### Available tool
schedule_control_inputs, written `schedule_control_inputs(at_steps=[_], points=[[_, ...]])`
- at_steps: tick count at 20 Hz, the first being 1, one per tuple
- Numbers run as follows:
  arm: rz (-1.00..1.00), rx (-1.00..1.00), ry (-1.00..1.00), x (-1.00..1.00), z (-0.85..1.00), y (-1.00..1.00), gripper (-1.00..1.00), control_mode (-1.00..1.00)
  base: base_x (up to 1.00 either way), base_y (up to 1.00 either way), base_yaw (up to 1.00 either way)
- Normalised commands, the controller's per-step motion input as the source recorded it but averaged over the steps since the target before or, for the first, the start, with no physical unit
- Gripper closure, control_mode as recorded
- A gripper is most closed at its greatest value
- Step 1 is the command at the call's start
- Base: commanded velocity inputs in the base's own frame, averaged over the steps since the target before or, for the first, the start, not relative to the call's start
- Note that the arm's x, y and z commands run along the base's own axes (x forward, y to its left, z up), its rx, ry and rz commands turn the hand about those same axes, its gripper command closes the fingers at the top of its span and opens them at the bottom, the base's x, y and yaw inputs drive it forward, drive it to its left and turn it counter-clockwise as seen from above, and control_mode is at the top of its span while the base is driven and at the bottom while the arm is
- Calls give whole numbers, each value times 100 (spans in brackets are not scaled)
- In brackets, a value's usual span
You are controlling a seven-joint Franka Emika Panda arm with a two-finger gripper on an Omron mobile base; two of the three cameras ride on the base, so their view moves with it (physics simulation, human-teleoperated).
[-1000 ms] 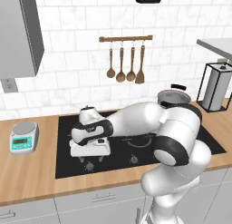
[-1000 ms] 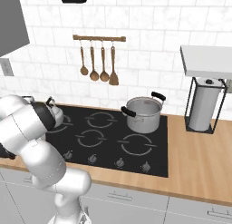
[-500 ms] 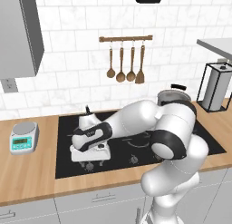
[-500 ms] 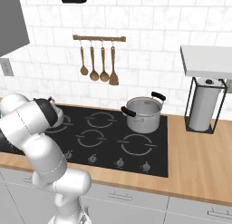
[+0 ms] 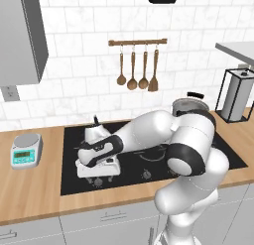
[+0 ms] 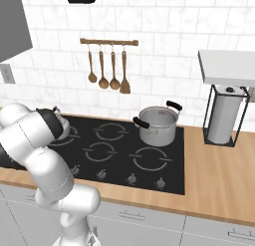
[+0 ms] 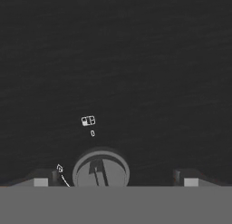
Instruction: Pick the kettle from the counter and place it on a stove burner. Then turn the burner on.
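The gripper point(image 7: 112, 178) is seen spread wide in the hand view, its two dark finger tips point(image 7: 41, 180) standing well apart at either side of a round grey control knob point(image 7: 101, 169). Nothing is held between them. The knob sits between the tips on the black glass of the cooktop point(image 7: 136, 73), with small white markings point(image 7: 88, 121) printed just beyond it.

In the left base view the hand point(image 5: 99, 162) is lowered over the near left part of the cooktop point(image 5: 69, 182), close above the row of knobs along its near edge. The white arm point(image 5: 158, 132) is stretched leftward across the glass from the robot's body at the lower right.

The kettle point(image 5: 93, 133) is found on the cooktop, on the far left ring marking, just behind the hand; its silver body and dark handle are partly hidden by the arm. In the right base view only a sliver of it point(image 6: 61, 130) is visible behind the arm's elbow.

A steel pot with black handles point(image 6: 156, 124) stands on the far right ring. A small kitchen scale point(image 5: 26, 151) rests on the counter point(image 5: 30, 194) to the left of the cooktop. Wooden utensils point(image 5: 138, 73) are hung on a rail on the tiled wall, and a paper towel holder point(image 6: 224, 118) stands on the counter at the right.
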Motion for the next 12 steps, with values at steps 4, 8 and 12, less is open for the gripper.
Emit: schedule_control_inputs(at_steps=[4,8,12], points=[[0,0,-1,-1,0,0,-100,-100,0,0,0],[0,0,0,0,-1,3,-100,-100,0,0,0],[0,0,-7,-9,-10,11,-100,-100,0,0,0]])
